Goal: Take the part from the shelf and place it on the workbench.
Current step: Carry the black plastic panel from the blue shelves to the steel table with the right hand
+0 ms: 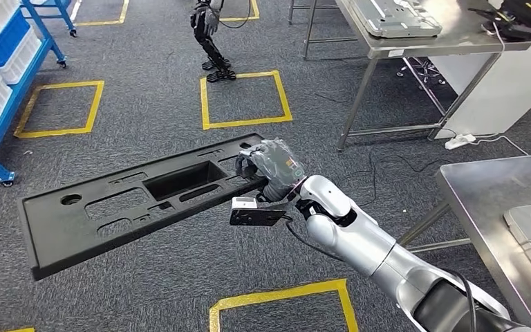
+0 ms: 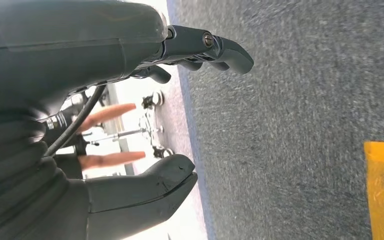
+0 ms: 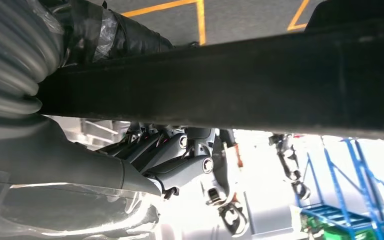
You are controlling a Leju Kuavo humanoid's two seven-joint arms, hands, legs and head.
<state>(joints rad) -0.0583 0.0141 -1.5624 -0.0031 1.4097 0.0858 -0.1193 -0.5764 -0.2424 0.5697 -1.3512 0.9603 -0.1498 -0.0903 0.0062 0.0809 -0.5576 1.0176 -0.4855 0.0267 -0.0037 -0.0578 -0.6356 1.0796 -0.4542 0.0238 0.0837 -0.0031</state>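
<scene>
Part: a long black plastic panel (image 1: 135, 200) with cut-out slots and one deep rectangular pocket, carried level above the grey carpet, stretching away from the right hand toward the robot's left.
Right hand, head view: the right hand (image 1: 268, 168) grips the near end of the panel, fingers curled over its top edge, silver arm reaching in from the lower right.
Around the hand, head view: a steel workbench (image 1: 482, 196) stands off to the hand's right, near the arm; a second steel table (image 1: 422, 38) is farther ahead on that side; a blue shelf rack (image 1: 3, 76) with white bins is well apart beyond the panel's far end; yellow tape squares mark the floor.
Left hand, left wrist view: the left hand (image 2: 145, 125) holds nothing, thumb and dark fingers held apart with carpet and a yellow tape corner beyond them.
Right hand, right wrist view: the panel's dark edge (image 3: 260, 85) runs across just past the hand, with the fingers (image 3: 180, 155) curled over its top side and the blue rack (image 3: 350, 210) far beyond.
</scene>
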